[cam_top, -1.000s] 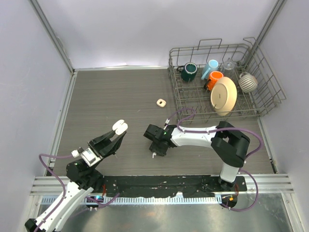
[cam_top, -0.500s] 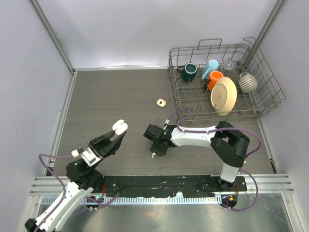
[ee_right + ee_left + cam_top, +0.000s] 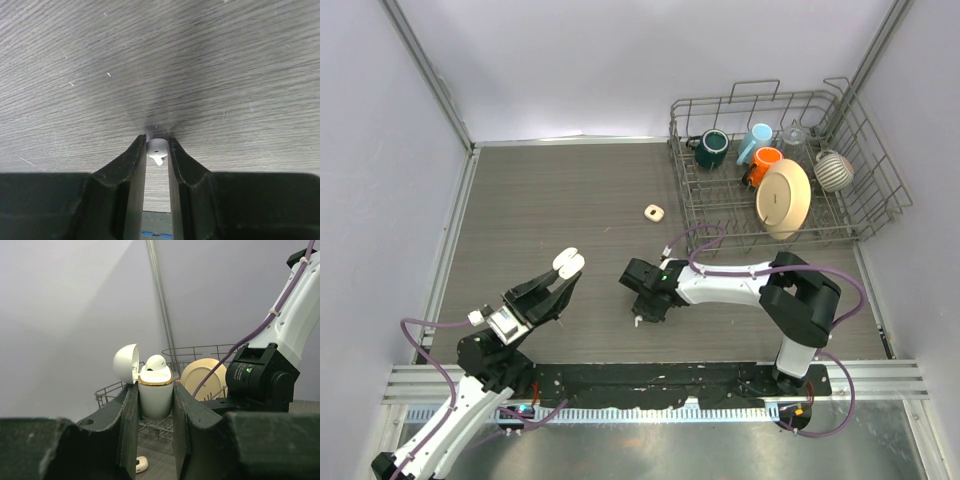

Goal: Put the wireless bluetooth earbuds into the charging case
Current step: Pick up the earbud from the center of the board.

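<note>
- Your right pincer (image 3: 157, 156) sits low over the tabletop (image 3: 210, 60). Its two dark fingers are drawn in narrow on a white earbud (image 3: 157, 148), with a fingertip against each side of it.
- That earbud is tiny and glossy white. It has a rounded head with a small dark mark on it, and a short stem slanting down and to the right in the wrist view. It is far slimmer than either finger.
- From above, the right pincer (image 3: 639, 312) is at the near middle of the tabletop (image 3: 550, 190). The earbud shows only as a white speck (image 3: 636, 321) at its tip.
- Your left pincer (image 3: 155, 391) is clamped on the charging case (image 3: 155, 404), which is held upright and clear of the tabletop. The case has a smooth white, egg-like body with a gold rim, and its domed lid (image 3: 125, 363) is swung open to the left.
- A second earbud (image 3: 156, 362) sits in the case mouth, its rounded white top rising above the gold rim.
- In the top view, the left pincer (image 3: 563, 275) and the case (image 3: 569, 262) are left of the right pincer and apart from it.
- A small cream case (image 3: 654, 212) lies flat farther back, near a dish rack (image 3: 876, 165) holding a plate (image 3: 783, 198).
</note>
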`<state>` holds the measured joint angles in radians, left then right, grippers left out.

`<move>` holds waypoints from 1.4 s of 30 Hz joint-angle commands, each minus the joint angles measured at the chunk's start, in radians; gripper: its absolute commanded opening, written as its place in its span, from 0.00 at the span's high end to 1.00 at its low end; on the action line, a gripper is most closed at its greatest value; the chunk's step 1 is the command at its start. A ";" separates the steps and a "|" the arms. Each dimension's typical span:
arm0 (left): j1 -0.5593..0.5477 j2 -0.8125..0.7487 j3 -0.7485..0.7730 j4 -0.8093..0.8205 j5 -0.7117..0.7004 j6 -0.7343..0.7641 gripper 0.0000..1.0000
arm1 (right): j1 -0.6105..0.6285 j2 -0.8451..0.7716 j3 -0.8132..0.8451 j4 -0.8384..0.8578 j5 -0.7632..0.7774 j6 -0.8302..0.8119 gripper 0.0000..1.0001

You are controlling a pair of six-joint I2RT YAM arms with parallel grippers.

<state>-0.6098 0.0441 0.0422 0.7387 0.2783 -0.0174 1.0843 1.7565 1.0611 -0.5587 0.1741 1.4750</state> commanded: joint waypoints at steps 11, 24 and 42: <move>-0.004 0.017 -0.076 0.024 -0.022 0.010 1.00 | 0.008 -0.315 -0.211 0.171 0.194 -0.258 0.99; -0.004 0.051 -0.077 0.068 -0.030 -0.010 1.00 | 0.014 -0.758 -0.444 0.508 0.369 -0.424 0.99; -0.004 0.137 -0.084 0.165 -0.039 -0.023 1.00 | 0.101 -0.887 -0.429 1.059 0.435 -0.866 0.99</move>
<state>-0.6098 0.1612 0.0422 0.8230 0.2493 -0.0277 1.1511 0.8417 0.5823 0.3134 0.5922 0.7742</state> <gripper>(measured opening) 0.312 0.263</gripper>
